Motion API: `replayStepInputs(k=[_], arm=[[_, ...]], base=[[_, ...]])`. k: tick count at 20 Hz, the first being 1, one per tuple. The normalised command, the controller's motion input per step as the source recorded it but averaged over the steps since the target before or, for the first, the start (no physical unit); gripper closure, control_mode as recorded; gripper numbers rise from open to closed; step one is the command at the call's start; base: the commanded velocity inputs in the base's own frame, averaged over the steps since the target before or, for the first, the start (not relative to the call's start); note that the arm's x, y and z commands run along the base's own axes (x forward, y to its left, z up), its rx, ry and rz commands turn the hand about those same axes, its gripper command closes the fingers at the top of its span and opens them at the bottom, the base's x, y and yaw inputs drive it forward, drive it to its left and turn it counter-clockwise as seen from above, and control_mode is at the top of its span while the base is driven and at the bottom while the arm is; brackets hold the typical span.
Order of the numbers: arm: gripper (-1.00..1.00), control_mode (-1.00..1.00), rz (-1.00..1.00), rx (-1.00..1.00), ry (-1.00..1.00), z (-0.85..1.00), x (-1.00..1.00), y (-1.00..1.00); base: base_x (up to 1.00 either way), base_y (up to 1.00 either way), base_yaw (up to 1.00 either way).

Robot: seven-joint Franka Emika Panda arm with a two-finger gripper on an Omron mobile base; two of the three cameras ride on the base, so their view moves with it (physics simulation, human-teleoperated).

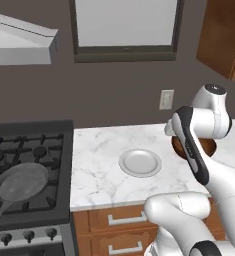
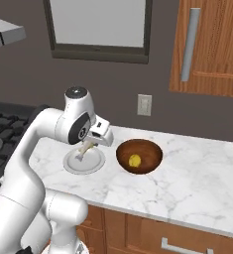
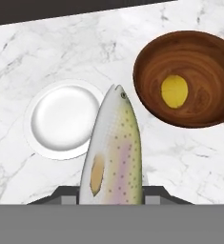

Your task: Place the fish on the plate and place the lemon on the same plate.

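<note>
- The plate [image 3: 61,119] is seen bare on the marble counter [image 3: 180,162], left of the fish.
- The fish [image 3: 114,152] is held clamped in the gripper [image 2: 87,147], hanging above the plate's right edge.
- Risk is judged: released off-centre, the fish may tip over the rim.
- The lemon [image 3: 174,91] lies in the brown bowl [image 3: 147,86], right of the plate.
- A stove [image 1: 29,165] is noted left of the counter.

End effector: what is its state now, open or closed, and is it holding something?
End effector: closed on the fish, which hangs above the counter near the plate.
</note>
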Motion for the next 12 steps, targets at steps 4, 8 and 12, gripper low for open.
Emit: replayStepInputs(k=[4,8,12], arm=[[1.0,1.0,0.0,0.0,0.0,0.0,0.0,0.0],[1.0,1.0,0.0,0.0,0.0,0.0,0.0,0.0],[1.0,-1.0,0.0,0.0,0.01,0.0,0.06,0.0]], base=[[0.99,0.0,0.1],[0.71,-0.02,0.06],[0.0,0.0,0.0]])
